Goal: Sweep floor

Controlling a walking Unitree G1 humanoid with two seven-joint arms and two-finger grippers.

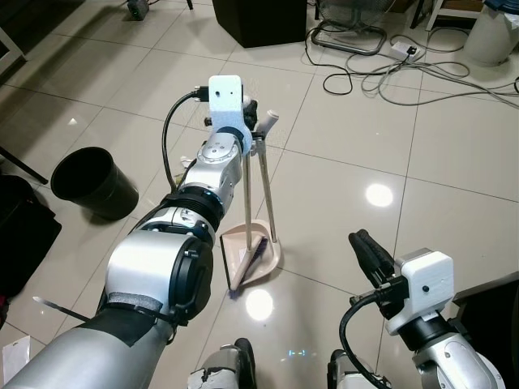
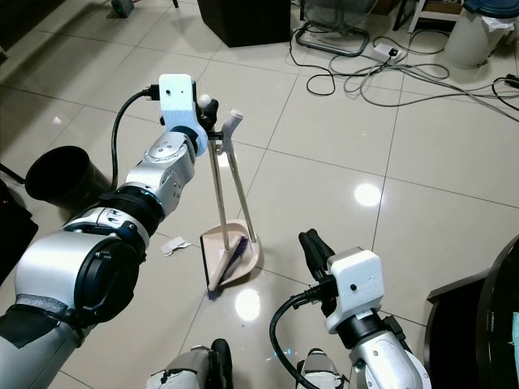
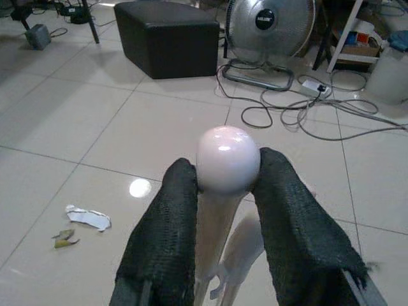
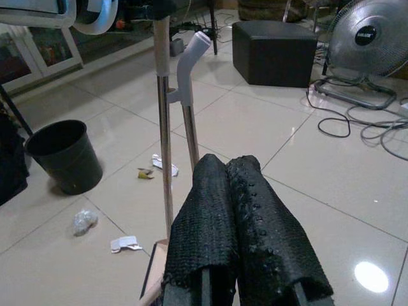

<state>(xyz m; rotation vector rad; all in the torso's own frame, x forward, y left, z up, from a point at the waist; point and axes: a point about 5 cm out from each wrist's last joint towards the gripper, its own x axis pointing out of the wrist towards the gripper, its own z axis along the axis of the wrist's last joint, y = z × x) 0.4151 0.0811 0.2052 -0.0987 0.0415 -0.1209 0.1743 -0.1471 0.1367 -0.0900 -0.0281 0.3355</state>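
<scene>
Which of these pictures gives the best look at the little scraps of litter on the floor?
The right wrist view: several scraps lie on the tiles near the black bin. The left wrist view shows two scraps; the right eye view shows one.

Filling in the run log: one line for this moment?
left gripper: shut on broom handle | dustpan: on floor, broom clipped beside | right gripper: shut, idle | bin: left | scraps: unswept

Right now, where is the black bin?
The black bin stands on the tiled floor at the robot's left, beside its left arm and left of the dustpan.
</scene>
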